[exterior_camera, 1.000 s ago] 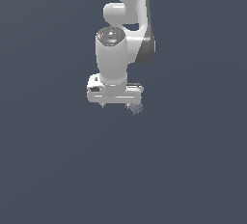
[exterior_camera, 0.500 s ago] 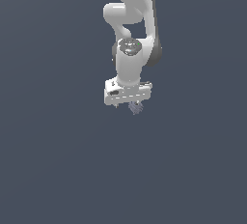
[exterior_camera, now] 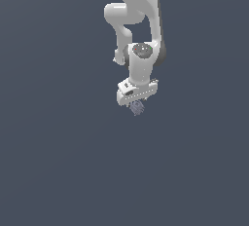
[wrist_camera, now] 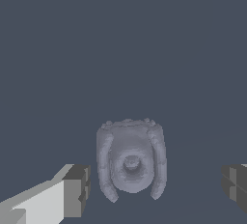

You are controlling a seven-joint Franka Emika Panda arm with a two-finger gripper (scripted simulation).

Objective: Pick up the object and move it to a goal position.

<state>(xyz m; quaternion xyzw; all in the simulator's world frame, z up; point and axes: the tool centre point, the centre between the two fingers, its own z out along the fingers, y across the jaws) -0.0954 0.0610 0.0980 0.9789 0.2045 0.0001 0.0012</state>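
The object (exterior_camera: 138, 108) is a small grey-blue, rough-edged lump on the dark floor, right under the white hand in the exterior view. From the wrist it shows as a rounded lump (wrist_camera: 130, 162) with two curved side ridges. My gripper (exterior_camera: 136, 103) hangs over it, fingers pointing down. Seen from the wrist, the gripper (wrist_camera: 155, 185) is open. One dark fingertip (wrist_camera: 77, 189) and the other (wrist_camera: 235, 182) stand wide apart on either side of the object, with a gap showing to each.
Plain dark grey floor fills both views. The white arm (exterior_camera: 138, 20) comes down from the top of the exterior view. Nothing else shows.
The hand has shifted toward the exterior view's right and turned at the wrist, coming over the object. The object has stayed where it was.
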